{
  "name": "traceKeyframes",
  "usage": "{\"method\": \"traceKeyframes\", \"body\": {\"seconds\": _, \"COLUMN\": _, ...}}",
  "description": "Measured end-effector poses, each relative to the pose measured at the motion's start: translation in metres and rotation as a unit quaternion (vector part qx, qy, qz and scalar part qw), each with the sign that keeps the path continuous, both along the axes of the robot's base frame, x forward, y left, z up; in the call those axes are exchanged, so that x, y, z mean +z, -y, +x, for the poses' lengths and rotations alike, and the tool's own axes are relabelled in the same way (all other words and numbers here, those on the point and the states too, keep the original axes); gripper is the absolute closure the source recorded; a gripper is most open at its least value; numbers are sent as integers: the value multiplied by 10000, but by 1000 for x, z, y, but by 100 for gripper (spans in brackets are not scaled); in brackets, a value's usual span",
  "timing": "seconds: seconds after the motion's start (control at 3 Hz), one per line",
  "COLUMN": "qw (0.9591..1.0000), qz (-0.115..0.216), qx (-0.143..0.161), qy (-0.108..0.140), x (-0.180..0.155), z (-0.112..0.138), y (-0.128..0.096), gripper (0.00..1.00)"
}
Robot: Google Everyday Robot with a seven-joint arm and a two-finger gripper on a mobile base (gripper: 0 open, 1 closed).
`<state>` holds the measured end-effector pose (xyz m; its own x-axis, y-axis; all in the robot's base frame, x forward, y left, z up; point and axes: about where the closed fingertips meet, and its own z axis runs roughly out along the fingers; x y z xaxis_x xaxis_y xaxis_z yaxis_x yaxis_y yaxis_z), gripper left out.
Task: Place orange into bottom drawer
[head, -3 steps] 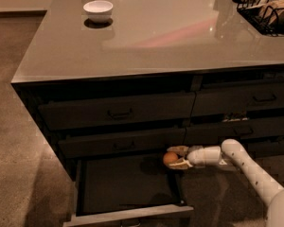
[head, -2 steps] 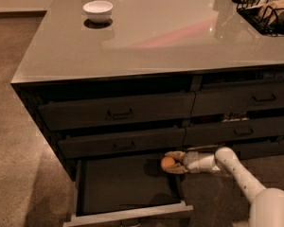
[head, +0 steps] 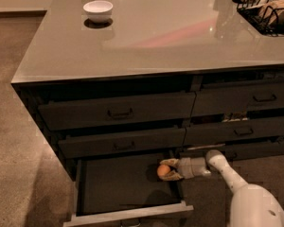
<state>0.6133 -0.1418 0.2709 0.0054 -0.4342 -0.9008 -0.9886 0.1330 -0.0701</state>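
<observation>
The orange is a small round fruit held between the fingers of my gripper, which is shut on it. The gripper reaches in from the right, over the right side of the open bottom drawer, just above its dark floor. The drawer is pulled out under two shut drawer fronts, and its pale front rim faces the camera. My white arm runs off to the lower right.
A white bowl stands on the grey counter top at the back left. A black wire basket stands at the back right. Shut drawers with bar handles fill the cabinet front. Brown floor lies to the left.
The gripper with the orange has moved a little left and lower, further over the open drawer. The camera view has not shifted.
</observation>
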Motion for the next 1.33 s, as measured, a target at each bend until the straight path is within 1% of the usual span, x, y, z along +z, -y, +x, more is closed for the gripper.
{"method": "traceKeyframes", "body": {"seconds": 0.33, "qw": 9968, "qz": -354, "qx": 711, "qy": -98, "x": -44, "z": -17, "y": -18, "gripper": 100}}
{"method": "traceKeyframes", "body": {"seconds": 0.67, "qw": 9933, "qz": -414, "qx": 1060, "qy": -179, "x": -71, "z": -30, "y": -28, "gripper": 100}}
{"method": "traceKeyframes", "body": {"seconds": 1.0, "qw": 9932, "qz": -437, "qx": 1069, "qy": -149, "x": -73, "z": -31, "y": -28, "gripper": 100}}
{"method": "traceKeyframes", "body": {"seconds": 1.33, "qw": 9899, "qz": -795, "qx": 1117, "qy": 349, "x": -78, "z": -33, "y": -33, "gripper": 100}}
